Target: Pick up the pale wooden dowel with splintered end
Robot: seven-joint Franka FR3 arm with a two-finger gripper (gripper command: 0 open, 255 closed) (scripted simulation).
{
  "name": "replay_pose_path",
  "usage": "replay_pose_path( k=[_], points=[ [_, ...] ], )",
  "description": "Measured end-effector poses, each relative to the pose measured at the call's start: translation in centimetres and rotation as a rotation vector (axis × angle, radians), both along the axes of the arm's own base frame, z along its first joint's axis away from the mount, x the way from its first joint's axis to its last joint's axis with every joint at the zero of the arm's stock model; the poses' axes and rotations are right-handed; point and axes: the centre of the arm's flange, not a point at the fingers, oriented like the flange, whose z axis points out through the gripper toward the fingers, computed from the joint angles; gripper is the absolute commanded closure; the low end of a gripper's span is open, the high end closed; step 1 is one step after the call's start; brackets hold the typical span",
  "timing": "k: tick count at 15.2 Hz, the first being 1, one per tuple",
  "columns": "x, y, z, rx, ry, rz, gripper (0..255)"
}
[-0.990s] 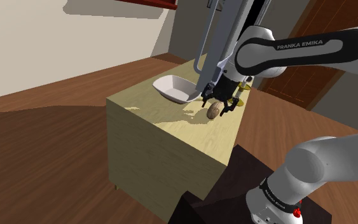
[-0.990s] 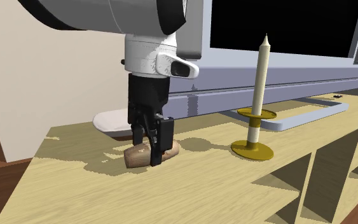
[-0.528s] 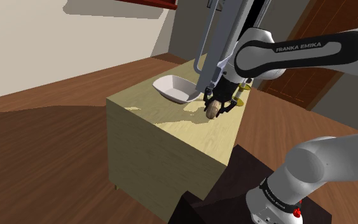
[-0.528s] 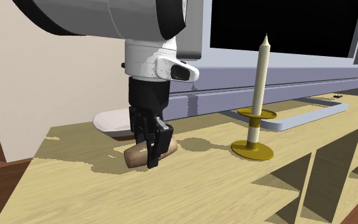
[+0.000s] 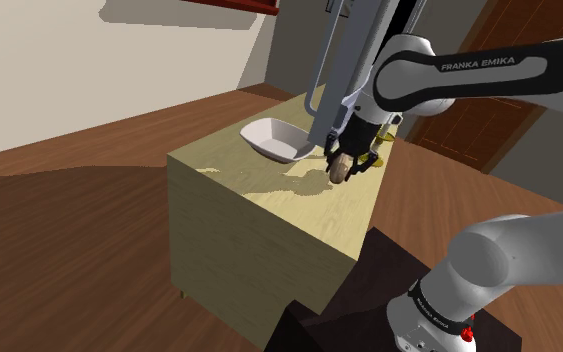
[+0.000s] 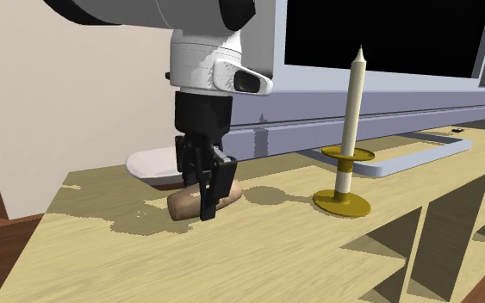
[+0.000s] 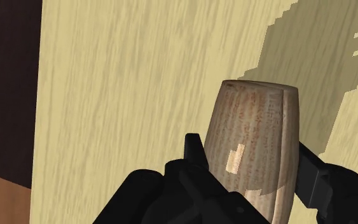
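A short, thick pale wooden dowel [image 6: 183, 205] is clasped across its middle between the fingers of my black gripper [image 6: 208, 207]. It hangs just above the light wooden tabletop [image 6: 232, 258], with its free end tilted slightly down. From the shoulder view the dowel [image 5: 338, 172] sits under the gripper [image 5: 341, 165], near the right edge of the tabletop [image 5: 269, 195]. In the wrist view the dowel [image 7: 254, 127] stands between the two fingers of the gripper [image 7: 252, 159], which press on both its sides.
A white shallow bowl [image 5: 274, 138] [image 6: 150, 163] lies just behind the gripper. A tall candle [image 6: 350, 112] on a brass holder stands at the second exterior view's right. Behind it is a large screen [image 6: 387, 43] on a grey stand. Open shelves lie at that view's lower right.
The fingers have shut on the dowel, and the hand has risen a little with it, lifting it off the tabletop and tilting it slightly.
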Motion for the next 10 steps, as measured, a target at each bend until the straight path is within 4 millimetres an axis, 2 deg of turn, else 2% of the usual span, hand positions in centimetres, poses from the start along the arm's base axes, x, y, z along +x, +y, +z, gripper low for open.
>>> replay_pose_path(
  k=[10],
  points=[
    [-0.1, -0.2, 4.9, 0.006, 0.024, 0.002, 255]
  ],
)
